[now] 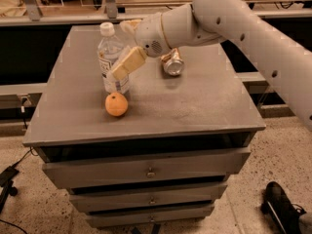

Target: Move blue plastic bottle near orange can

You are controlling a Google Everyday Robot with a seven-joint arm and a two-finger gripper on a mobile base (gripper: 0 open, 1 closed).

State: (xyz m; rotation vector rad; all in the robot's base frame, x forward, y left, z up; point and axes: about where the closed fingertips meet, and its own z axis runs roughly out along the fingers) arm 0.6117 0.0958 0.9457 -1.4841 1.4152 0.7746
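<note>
Three things stood on the grey cabinet top [204, 106]: the blue plastic bottle [111, 52], an orange fruit [117, 104] and the orange can [172, 62]. The bottle was upright in the upper left part of the top, its white cap uppermost and its base down at the surface. The fruit lay just below it in the frame, near the bottle's foot, toward the front edge. The can sat right of the bottle, close to the middle of the frame's upper half, with its silver end turned toward the camera; a clear stretch of bare top lay between can and bottle.

The white arm [253, 38] came in from the upper right and crossed above the can. The gripper [123, 48] was at the bottle, with a tan part of it lying slantwise across the front of the bottle's body. It was open, not clamped on the bottle.

Below the top, three grey drawers [146, 169] filled the lower middle, above a speckled floor [39, 213].
</note>
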